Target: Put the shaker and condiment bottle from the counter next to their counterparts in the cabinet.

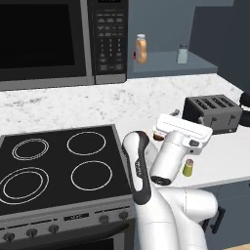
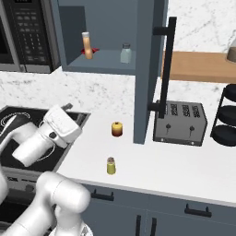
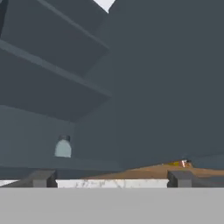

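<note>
The yellow-green shaker (image 2: 111, 166) (image 1: 188, 167) stands upright on the white counter (image 2: 156, 161) near its front edge, just right of my arm. Up in the blue-grey cabinet (image 2: 103, 63), the orange condiment bottle (image 2: 86, 44) (image 1: 141, 49) stands on the shelf beside the small red item (image 2: 95, 50). The pale grey-capped shaker (image 2: 125, 53) (image 3: 63, 147) is further right on the same shelf. My gripper (image 3: 110, 179) (image 2: 68, 107) is open and holds nothing. It hovers over the stove's right edge, pointing up toward the cabinet, well left of the yellow-green shaker.
The open cabinet door (image 2: 148, 69) with a black handle juts over the counter. A red-yellow condiment bottle sits by its lower edge and a toaster (image 2: 180, 122) stands right of it. Left are the stovetop (image 1: 58, 166) and the microwave (image 1: 63, 41).
</note>
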Controlling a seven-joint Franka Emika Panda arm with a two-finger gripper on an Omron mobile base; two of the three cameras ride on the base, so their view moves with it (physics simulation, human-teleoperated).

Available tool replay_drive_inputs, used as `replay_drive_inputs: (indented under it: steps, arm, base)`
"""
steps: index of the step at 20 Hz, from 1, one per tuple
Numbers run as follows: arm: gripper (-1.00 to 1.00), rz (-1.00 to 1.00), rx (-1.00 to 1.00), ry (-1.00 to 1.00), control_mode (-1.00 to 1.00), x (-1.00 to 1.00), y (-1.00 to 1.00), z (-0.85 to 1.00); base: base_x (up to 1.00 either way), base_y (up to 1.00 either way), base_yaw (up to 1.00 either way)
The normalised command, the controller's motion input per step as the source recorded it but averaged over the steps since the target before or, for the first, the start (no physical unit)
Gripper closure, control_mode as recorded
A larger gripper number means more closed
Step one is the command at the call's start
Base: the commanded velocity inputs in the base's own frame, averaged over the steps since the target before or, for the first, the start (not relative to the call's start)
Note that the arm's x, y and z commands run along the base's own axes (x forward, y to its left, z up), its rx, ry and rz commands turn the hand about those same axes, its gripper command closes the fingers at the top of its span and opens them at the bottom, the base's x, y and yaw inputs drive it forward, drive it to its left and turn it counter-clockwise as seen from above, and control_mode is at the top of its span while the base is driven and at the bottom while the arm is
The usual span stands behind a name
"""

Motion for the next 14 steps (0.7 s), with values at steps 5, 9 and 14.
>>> replay_drive_inputs:
  steps: [5,9,14]
  arm:
    - [-1.00,0.00,0.01,0.00,-1.00,0.02,-0.06,-0.69]
    - [-1.00,0.02,0.06,0.05,-1.00,0.00,-0.25,-1.00]
    - [-1.00,0.02,0.13,0.08,-1.00,0.00,-0.42,-1.00]
  base:
    - [0.00,0.00,0.00]
    - [0.00,0.00,0.00]
    - [0.00,0.00,0.00]
